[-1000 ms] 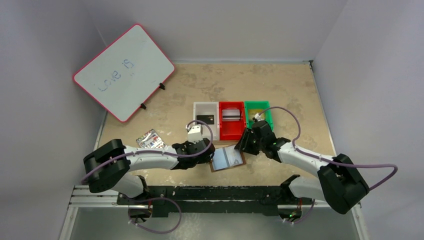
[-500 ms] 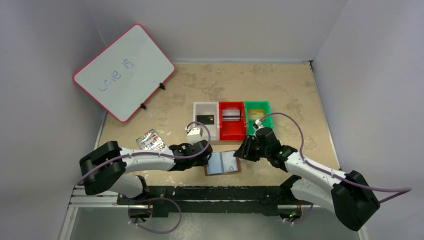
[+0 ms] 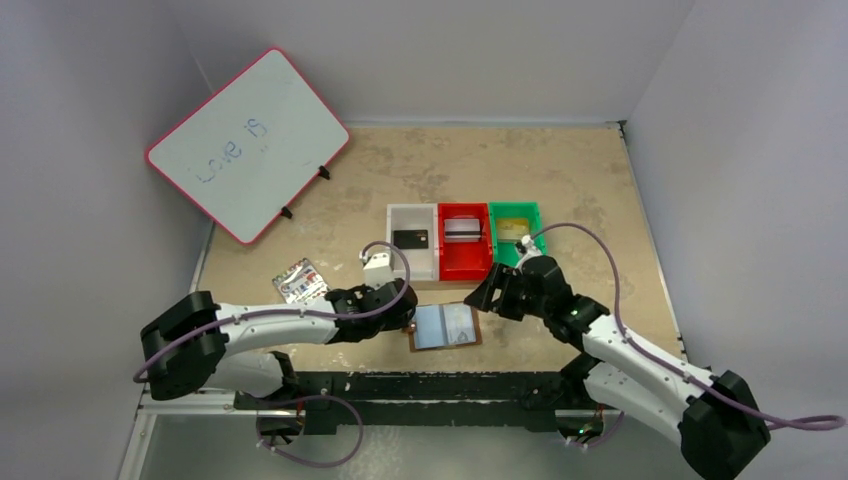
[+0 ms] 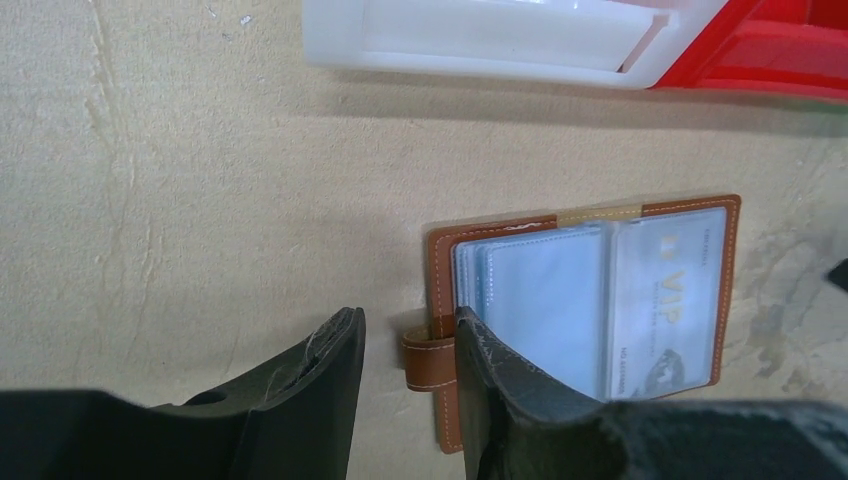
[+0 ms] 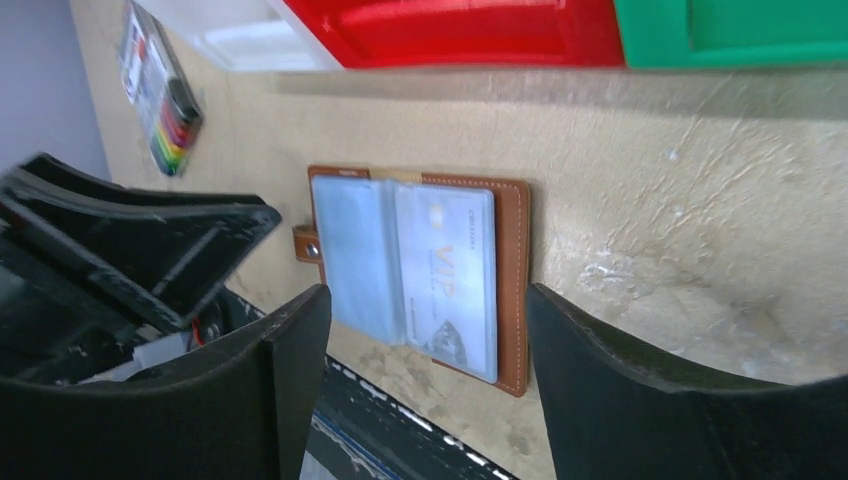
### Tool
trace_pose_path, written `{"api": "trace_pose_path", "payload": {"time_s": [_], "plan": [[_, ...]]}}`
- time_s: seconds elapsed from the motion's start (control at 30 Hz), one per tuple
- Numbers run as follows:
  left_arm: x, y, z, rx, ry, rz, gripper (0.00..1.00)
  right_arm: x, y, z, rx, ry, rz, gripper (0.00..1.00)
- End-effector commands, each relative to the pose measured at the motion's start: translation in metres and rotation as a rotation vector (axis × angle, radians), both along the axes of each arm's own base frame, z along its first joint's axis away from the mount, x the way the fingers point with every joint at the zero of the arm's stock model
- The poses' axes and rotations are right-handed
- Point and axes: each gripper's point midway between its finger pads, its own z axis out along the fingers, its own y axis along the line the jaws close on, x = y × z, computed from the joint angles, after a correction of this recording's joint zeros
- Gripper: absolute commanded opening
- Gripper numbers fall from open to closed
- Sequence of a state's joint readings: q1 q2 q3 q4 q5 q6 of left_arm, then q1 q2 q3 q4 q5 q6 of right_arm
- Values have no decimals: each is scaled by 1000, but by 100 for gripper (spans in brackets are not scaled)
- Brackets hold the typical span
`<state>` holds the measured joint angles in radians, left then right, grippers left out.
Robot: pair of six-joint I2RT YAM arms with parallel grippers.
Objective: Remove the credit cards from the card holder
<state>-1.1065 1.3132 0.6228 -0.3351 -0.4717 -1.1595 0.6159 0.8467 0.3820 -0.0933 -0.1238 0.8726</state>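
The brown card holder [image 3: 445, 327] lies open and flat on the table, its bluish sleeves up. A pale card printed VIP [image 4: 668, 290] sits in its right sleeve. My left gripper [image 3: 406, 314] is at the holder's left edge. Its jaws [image 4: 408, 330] are open and straddle the snap tab [image 4: 425, 362], with a gap beside the tab. My right gripper [image 3: 488, 297] hovers open at the holder's right edge. In the right wrist view the holder [image 5: 415, 265] shows between the wide jaws [image 5: 428, 305], untouched. A black card [image 3: 410, 238], a grey card [image 3: 461, 228] and a gold card [image 3: 513, 227] lie in the bins.
White bin [image 3: 412, 262], red bin [image 3: 464, 265] and green bin [image 3: 540, 240] stand in a row just behind the holder. A rainbow-striped pack [image 3: 300, 281] lies to the left. A whiteboard [image 3: 248, 143] leans at the far left. The table's near edge and rail are close below the holder.
The card holder has slid slightly toward the near edge and now lies flat. My right gripper has opened wider beside it. My left gripper has drawn back a little to the left.
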Motion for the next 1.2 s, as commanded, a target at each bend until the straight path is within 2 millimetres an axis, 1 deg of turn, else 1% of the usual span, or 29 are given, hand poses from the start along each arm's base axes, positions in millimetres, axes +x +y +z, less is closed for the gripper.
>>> {"api": "trace_pose_path", "payload": {"time_s": [0.0,0.03,0.07,0.1,0.17,0.23,0.27,0.3,0.37,0.4,0.43,0.47,0.5,0.53,0.57,0.63,0.67,0.8,0.87,1.17], "plan": [[3,0,17,-66,-31,44,38,-16,24,-11,111,66,113,74],[2,2,16,-72,-29,49,39,-15,25,-13,109,67,120,74],[1,4,16,-79,-28,56,39,-12,26,-12,112,52,115,74],[0,5,17,-92,-29,66,39,-5,25,-9,104,35,84,75],[-1,8,17,-105,-29,74,39,3,19,-3,75,8,52,79],[-2,10,18,-110,-30,78,39,9,9,2,35,-5,-11,86],[-3,11,19,-112,-30,79,39,7,8,6,62,23,-49,97],[-3,11,19,-117,-26,79,39,8,3,7,66,44,-100,100],[-5,9,20,-135,-17,76,39,10,-3,12,82,44,-170,100],[-7,7,20,-148,-10,73,39,12,-1,18,106,13,-155,100],[-8,5,19,-165,-3,70,39,10,8,27,149,-30,-93,99],[-10,3,19,-181,3,66,39,8,14,33,178,-58,-49,95],[-11,2,18,-195,9,66,39,6,18,34,197,-59,-27,89],[-13,1,16,-207,15,65,39,3,20,32,210,-45,-17,84],[-14,0,15,-215,18,67,40,1,22,29,211,-29,-6,81],[-15,0,13,-220,25,66,40,3,24,24,181,-31,22,78],[-15,0,12,-219,27,66,40,0,27,21,177,-20,52,76],[-16,-7,11,-241,36,55,40,-5,27,-1,128,59,71,72],[-17,-11,10,-241,43,43,40,-7,28,-9,110,83,81,69],[-19,-16,8,-194,44,14,40,-14,30,-22,111,128,111,62]]}}
